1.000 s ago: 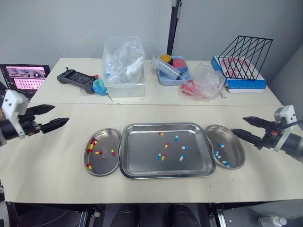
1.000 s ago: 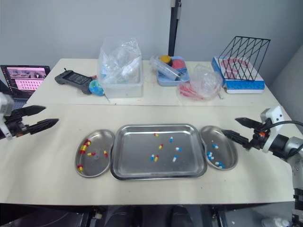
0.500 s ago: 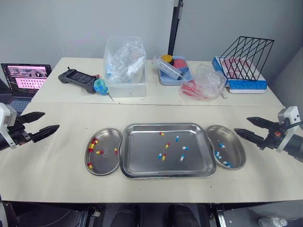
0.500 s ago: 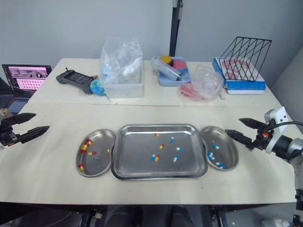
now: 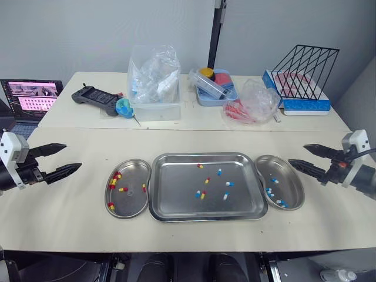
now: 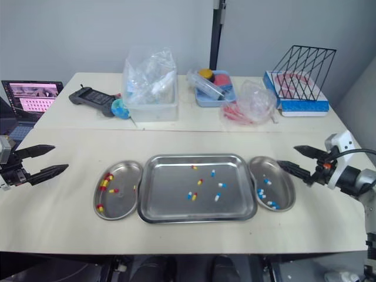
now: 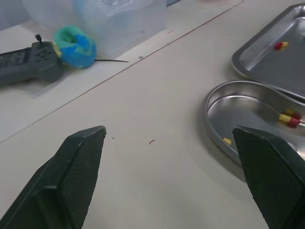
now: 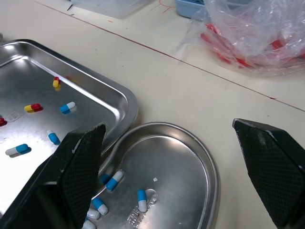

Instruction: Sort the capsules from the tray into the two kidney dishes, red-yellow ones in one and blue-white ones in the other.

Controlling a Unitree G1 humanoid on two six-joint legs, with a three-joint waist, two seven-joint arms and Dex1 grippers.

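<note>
A steel tray (image 5: 176, 200) lies at the table's front centre with several red-yellow and blue-white capsules (image 5: 200, 194) scattered in it. The left kidney dish (image 5: 130, 201) holds several red-yellow capsules (image 5: 114, 178). The right kidney dish (image 5: 289, 176) holds several blue-white capsules (image 5: 270, 191). My left gripper (image 5: 63, 158) hovers open over the bare table, well left of the left dish. My right gripper (image 5: 304, 156) hangs open just right of the right dish, with nothing between its fingers.
Along the back stand a laptop (image 5: 30, 97), a black controller (image 5: 94, 98), a blue-green ring (image 5: 124, 107), a clear bin with plastic bags (image 5: 154, 88), a blue container (image 5: 215, 86), a bag of red items (image 5: 252, 103) and a wire rack (image 5: 305, 67).
My left gripper drew back to the left, then came a little way right again. The right gripper has hardly moved. Both stay open.
</note>
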